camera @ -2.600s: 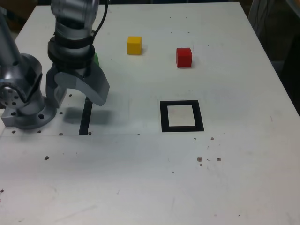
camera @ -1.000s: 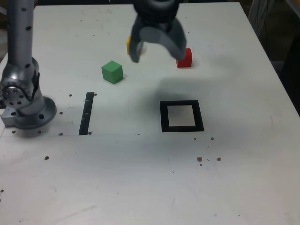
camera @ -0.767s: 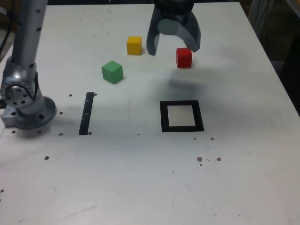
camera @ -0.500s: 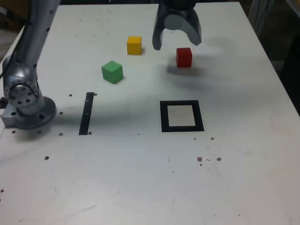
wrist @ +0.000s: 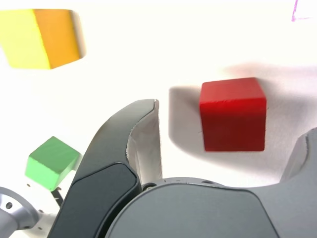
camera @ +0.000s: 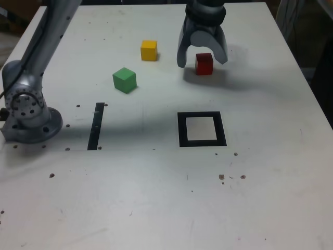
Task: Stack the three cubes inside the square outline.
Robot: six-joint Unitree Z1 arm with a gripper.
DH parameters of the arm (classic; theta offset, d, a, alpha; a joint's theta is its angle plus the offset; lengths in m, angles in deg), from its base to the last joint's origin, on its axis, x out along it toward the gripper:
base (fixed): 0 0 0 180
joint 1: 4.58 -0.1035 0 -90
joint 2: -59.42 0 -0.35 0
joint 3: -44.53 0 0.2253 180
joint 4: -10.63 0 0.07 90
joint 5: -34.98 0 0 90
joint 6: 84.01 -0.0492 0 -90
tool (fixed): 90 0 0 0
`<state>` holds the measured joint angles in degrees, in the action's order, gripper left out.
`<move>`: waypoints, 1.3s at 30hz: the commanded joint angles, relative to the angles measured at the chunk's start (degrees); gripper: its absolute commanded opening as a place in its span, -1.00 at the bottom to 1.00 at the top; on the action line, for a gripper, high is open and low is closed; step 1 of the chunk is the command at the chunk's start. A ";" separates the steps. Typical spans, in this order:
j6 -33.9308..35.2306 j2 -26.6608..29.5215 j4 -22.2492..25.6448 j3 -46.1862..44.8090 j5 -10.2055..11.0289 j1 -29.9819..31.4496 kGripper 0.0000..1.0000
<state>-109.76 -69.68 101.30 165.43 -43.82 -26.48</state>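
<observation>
The white desk (camera: 260,182) carries everything, and the grey arm reaches across it from its base at the exterior view's left. The square outline (camera: 202,128) lies well apart from the fingers, on the near side of them in the exterior view, and nothing stands inside it, so no cube is stacked yet

The fingers (camera: 202,52) stand wide apart and point down at the desk, holding nothing. The red cube (camera: 204,63) sits in the gap between them, touching neither; it rests on the desk beyond the outline. In the wrist view the red cube (wrist: 233,120) is roughly in the gap's middle: it leaves a strip of bare desk before each finger (wrist: 143,144). Its sides run nearly square to the inner faces of the fingers, so being a cube with no long axis it needs little or no turning of the wrist. My reading is that the coming move is to lower the fingers around the block and shut them

The yellow cube (camera: 149,50) stands outside the fingers on the exterior view's left, near the finger on that side. The green cube (camera: 125,79) lies farther out the same way and nearer the camera, well apart from the fingers
</observation>
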 commanded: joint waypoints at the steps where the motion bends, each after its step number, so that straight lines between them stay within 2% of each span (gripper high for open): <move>1: -0.08 -1.03 -0.89 0.39 -0.42 -0.08 0.87; 7: -0.06 -2.30 -2.06 1.13 -1.06 -0.09 0.79; 11: -0.05 -2.79 -1.94 1.81 -1.31 -0.17 0.65; 20: -0.04 -2.72 -2.04 2.54 -2.92 -0.34 -0.08; 23: -0.02 -2.77 -2.34 2.51 -2.94 -0.34 -0.24; 32: -0.01 -2.97 -2.82 2.21 -2.94 -0.99 -0.43; 39: -0.04 -3.07 -3.75 1.63 -3.06 -1.22 -0.66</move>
<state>-109.76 -72.27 97.69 167.40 -46.84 -27.65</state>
